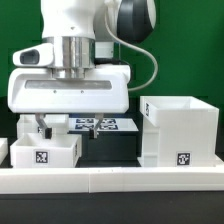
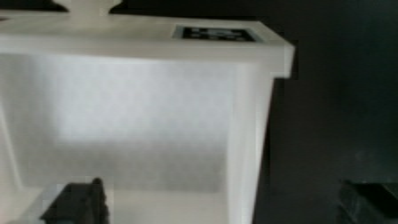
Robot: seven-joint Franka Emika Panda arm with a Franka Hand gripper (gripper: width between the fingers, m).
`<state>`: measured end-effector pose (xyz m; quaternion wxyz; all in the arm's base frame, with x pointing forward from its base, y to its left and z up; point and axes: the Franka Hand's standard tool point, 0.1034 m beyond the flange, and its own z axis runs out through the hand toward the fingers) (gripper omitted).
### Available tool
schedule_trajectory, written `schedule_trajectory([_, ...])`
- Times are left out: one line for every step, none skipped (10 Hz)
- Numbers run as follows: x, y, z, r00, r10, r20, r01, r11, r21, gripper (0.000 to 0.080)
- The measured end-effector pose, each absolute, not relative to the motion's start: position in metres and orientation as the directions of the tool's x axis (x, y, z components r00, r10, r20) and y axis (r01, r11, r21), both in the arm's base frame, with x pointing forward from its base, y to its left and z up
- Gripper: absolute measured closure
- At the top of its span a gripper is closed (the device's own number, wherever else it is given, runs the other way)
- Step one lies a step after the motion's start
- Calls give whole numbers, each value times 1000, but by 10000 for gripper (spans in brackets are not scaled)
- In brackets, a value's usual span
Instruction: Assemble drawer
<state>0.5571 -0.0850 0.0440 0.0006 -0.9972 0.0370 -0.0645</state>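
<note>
Arm points straight down; gripper [image 2: 224, 203] jaws spread wide, astride one wall of a small tray [image 1: 60, 150] behind the white rail, grasping nothing.

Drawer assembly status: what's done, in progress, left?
Done: nothing joined that I can see; the housing and a small tray sit apart. In hand: the gripper is open over that tray, seemingly straddling one wall, not clamped. Left: grip the tray, slide it into the housing; second tray in view behind the first.

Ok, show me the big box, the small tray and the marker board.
big box [image 1: 177, 130]: exterior view, on its front wall.
small tray [image 1: 46, 152]: exterior view, on its front wall.
marker board [image 1: 103, 125]: exterior view, on its tagged top face.
</note>
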Motion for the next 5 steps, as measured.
schedule_trajectory([556,-87,39,989,-71,131,-72,-997,1,151])
schedule_trajectory([553,-88,33,989,-71,132,-73,-997,8,151])
schedule_trajectory([547,-89,26,989,-71,128,-74,-997,15,151])
schedule_trajectory([546,-89,20,989,-69,128,-72,-997,20,151])
schedule_trajectory([544,-89,15,990,-68,124,-72,-997,23,151])
